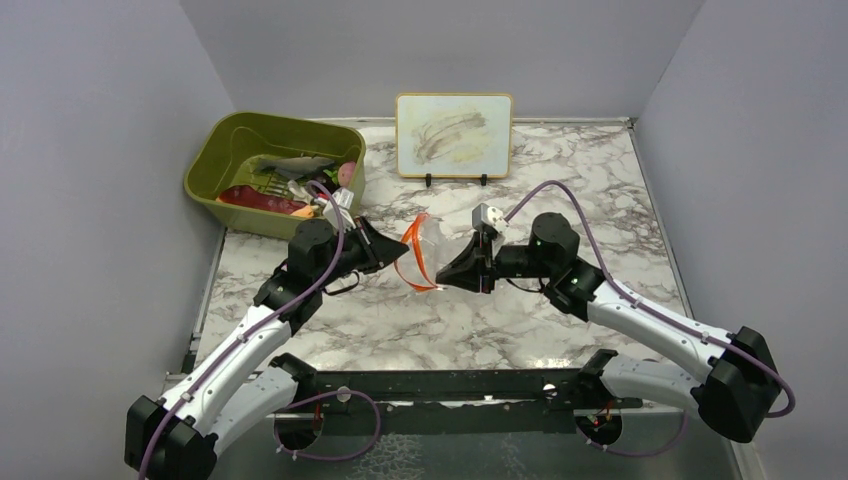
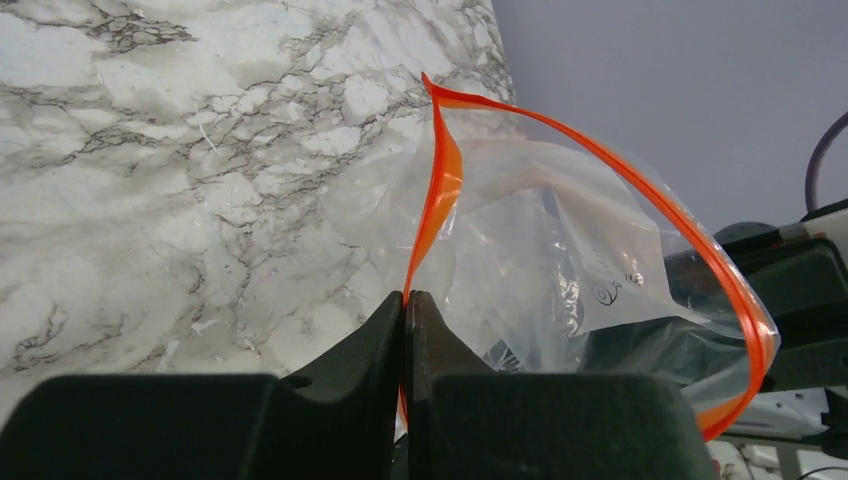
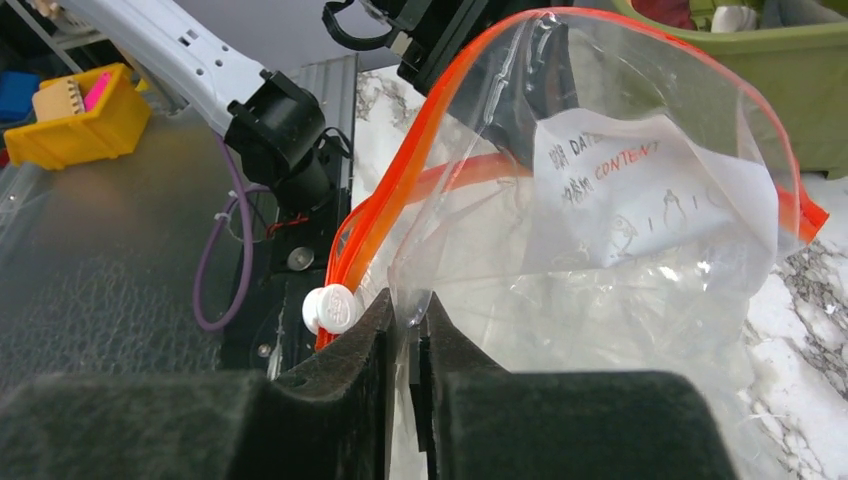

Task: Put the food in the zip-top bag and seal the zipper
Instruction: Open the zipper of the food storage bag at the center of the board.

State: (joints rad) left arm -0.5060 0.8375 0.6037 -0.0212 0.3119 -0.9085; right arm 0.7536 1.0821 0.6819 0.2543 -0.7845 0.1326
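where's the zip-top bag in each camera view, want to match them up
Top external: the zip-top bag is held up mid-table, at the centre of the frame.
Left wrist: centre to right, its orange edge pinched in the left fingers at the bottom.
Right wrist: fills the centre and right, gripped by the right fingers below.
Shared landmark: the marble table.

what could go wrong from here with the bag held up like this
The left gripper and right gripper both pinch the zip-top bag while the food lies in the green bin: freeing one to fetch food may let the floppy mouth collapse. The right gripper holds only thin film beside the white slider, so it could slip.
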